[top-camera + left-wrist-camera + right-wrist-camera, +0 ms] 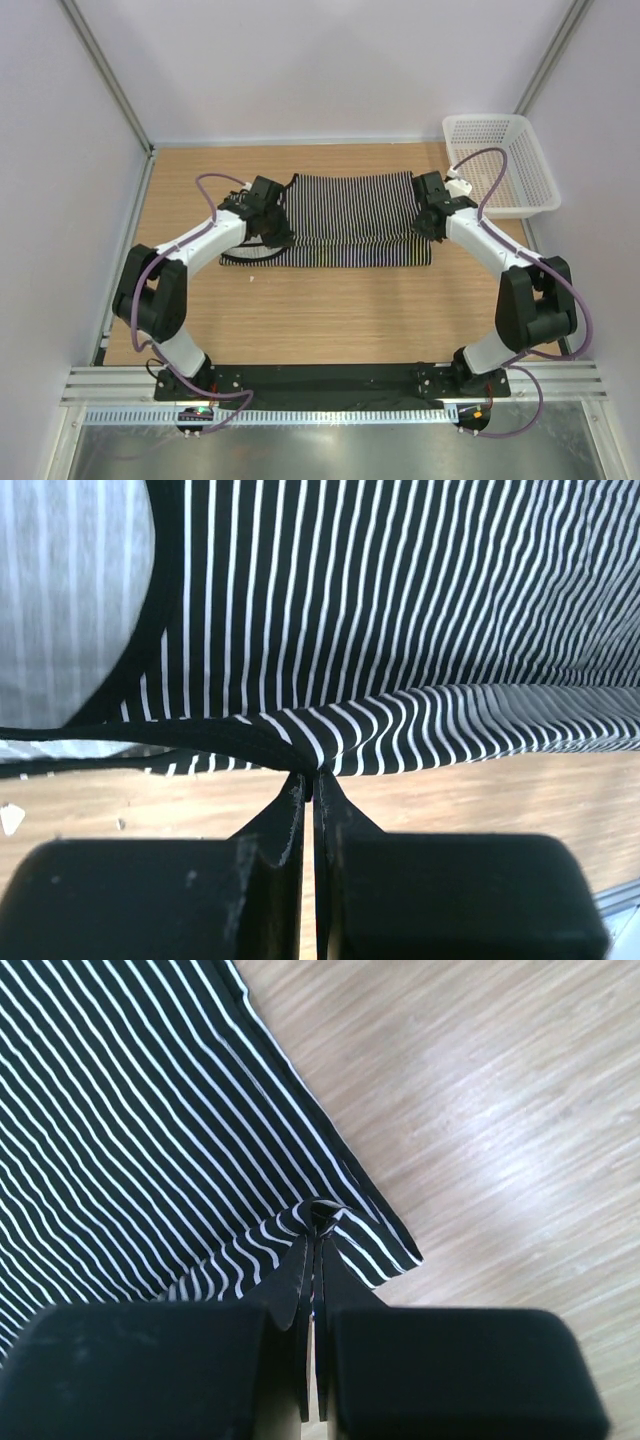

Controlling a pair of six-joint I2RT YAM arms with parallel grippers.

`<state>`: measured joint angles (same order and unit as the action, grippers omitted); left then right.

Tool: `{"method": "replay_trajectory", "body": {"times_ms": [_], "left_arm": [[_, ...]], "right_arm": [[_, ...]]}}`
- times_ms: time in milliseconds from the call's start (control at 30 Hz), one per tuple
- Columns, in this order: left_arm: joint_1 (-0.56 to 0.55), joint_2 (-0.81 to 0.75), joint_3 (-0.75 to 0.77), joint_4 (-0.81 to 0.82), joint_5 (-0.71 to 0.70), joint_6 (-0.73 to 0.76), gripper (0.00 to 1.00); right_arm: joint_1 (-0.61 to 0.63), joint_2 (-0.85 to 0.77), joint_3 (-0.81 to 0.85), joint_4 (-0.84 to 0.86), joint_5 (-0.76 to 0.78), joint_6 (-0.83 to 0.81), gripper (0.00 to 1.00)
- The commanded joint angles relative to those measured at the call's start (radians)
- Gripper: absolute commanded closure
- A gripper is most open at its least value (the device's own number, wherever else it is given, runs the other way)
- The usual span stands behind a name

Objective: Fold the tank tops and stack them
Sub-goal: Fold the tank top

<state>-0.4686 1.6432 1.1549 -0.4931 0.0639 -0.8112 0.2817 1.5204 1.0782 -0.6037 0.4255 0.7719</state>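
Observation:
A black-and-white striped tank top [350, 220] lies spread across the back middle of the wooden table, its near part lifted between the two arms. My left gripper [272, 222] is shut on the tank top's left edge, near the black trim [230, 738]. The pinch shows at the fingertips in the left wrist view [310, 776]. My right gripper [430, 215] is shut on the tank top's right corner. In the right wrist view the striped fabric [150, 1140] bunches at the fingertips [318, 1222].
A white plastic mesh basket [505, 160] stands at the back right corner of the table [330, 320]. White walls with metal frame posts enclose the table on three sides. The arm bases sit at the near edge.

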Motion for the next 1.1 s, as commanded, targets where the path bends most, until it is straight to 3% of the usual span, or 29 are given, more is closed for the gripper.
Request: {"method": "replay_trajectory", "body": {"times_ms": [0, 367, 1067], "left_arm": [[0.019, 0.053, 0.066, -0.033, 0.008, 0.030, 1.00], [0.062, 0.179, 0.173, -0.038, 0.017, 0.037, 1.00], [0.105, 0.328, 0.353, -0.074, 0.030, 0.049, 1.00]], "right_arm": [[-0.029, 0.049, 0.080, 0.015, -0.010, -0.022, 0.99], [-0.061, 0.202, 0.213, 0.005, -0.018, -0.011, 0.98], [-0.076, 0.296, 0.327, -0.021, 0.027, 0.020, 0.98]]}}
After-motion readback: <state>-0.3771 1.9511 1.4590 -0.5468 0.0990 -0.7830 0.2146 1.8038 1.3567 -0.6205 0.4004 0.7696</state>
